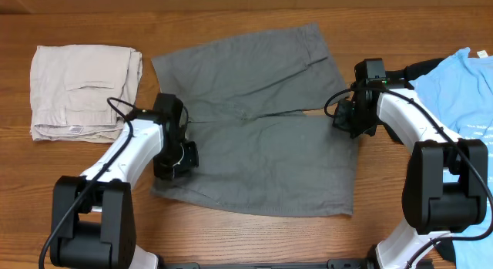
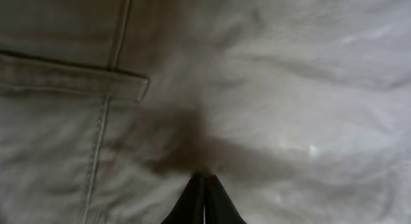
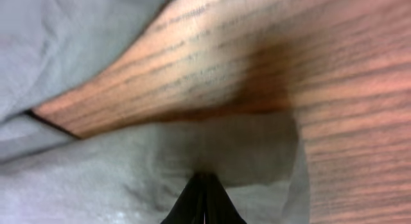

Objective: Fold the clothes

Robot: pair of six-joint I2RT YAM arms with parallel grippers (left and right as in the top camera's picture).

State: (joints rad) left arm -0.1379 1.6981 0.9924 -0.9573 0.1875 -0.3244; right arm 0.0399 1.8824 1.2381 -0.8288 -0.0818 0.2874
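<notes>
Wooden table [image 1: 231, 7] | left hand [image 2: 204, 183] fully closed, over grey shorts [image 1: 262, 146] | right hand [image 3: 205, 180] fully closed, near their edge | shorts spread between the two

White arm shells [image 1: 127, 149], black joints [image 1: 169, 115], looped black cables [image 1: 115, 105], black pincers [image 2: 204, 184]

No word, number or brand can be read anywhere. The light-blue soft T-shirt [image 1: 462, 90] at the right edge of the wooden bench [image 1: 246, 240] carries a pale print [image 1: 481, 131], too small and faint to make out. The folded beige woven shorts [image 1: 81, 84] show a white strip [image 1: 71, 130] along their near edge; whether it bears lettering cannot be told.
</notes>
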